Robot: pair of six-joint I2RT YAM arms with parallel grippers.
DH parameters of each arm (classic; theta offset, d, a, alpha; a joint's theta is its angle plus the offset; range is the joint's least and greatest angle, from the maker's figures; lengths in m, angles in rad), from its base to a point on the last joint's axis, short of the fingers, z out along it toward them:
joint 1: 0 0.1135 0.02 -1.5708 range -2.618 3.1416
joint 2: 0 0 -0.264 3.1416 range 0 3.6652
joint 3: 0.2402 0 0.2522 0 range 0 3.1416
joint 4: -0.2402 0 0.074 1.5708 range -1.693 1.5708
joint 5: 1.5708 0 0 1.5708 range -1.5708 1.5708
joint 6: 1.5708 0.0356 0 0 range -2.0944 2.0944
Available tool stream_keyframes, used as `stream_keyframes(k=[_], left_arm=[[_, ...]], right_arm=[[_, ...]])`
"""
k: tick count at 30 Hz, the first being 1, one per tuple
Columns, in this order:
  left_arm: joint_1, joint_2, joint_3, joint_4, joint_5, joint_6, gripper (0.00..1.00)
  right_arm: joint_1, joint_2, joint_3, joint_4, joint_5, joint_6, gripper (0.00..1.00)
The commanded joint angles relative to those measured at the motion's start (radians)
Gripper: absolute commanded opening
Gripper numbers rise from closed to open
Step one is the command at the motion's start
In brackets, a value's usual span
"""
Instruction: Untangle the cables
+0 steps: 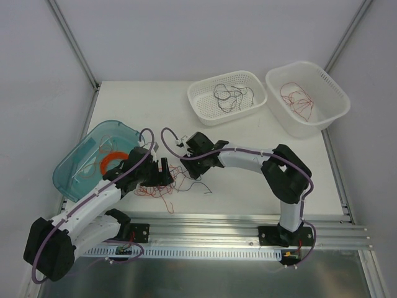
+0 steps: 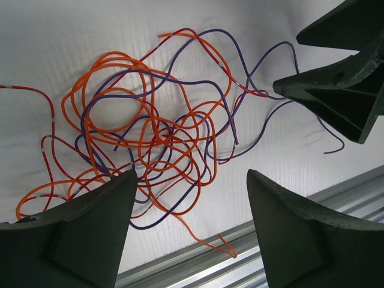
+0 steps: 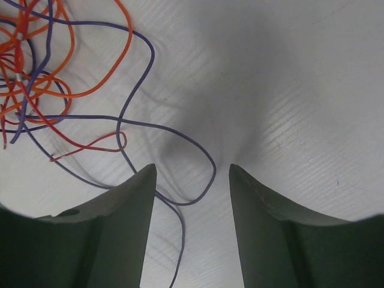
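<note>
The cables form a loose tangle of orange-red and dark purple-grey strands on the white table, also seen near the front edge in the top view. My left gripper hangs open just above the tangle's near side, holding nothing. My right gripper is down at the table to the right of the tangle, jaws apart. A loop of one dark strand lies between its fingers, not pinched. The right gripper's fingers show at the upper right of the left wrist view. In the top view the two grippers stand close together.
A white basket at the back holds dark strands, and a taller white basket to its right holds red ones. A teal bin at the left holds an orange coil. An aluminium rail runs along the front edge.
</note>
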Motion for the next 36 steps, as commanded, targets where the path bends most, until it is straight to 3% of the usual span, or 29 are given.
stream_keyframes(k=[1,11,13,14,20,30,36], left_arm=[[0.007,0.015,-0.012,0.021,0.03,-0.029,0.75],[0.005,0.051,-0.023,0.049,0.022,-0.058,0.75],[0.007,0.061,-0.024,0.056,0.018,-0.063,0.75],[0.005,0.063,-0.027,0.059,0.016,-0.066,0.75],[0.007,0.086,-0.035,0.078,-0.011,-0.103,0.74],[0.007,0.173,-0.034,0.086,-0.042,-0.14,0.6],[0.008,0.216,-0.026,0.095,-0.05,-0.138,0.52]], right_arm=[[0.009,0.015,0.039,0.039,0.083,-0.035,0.55],[0.038,0.077,0.074,0.058,0.144,-0.056,0.5],[0.048,0.083,0.074,0.059,0.141,-0.058,0.43],[0.048,0.085,0.073,0.06,0.133,-0.058,0.33],[0.046,0.026,0.022,0.065,0.176,-0.052,0.01],[-0.057,-0.311,-0.102,-0.026,0.26,-0.072,0.01],[-0.228,-0.553,-0.052,-0.168,0.288,-0.092,0.01]])
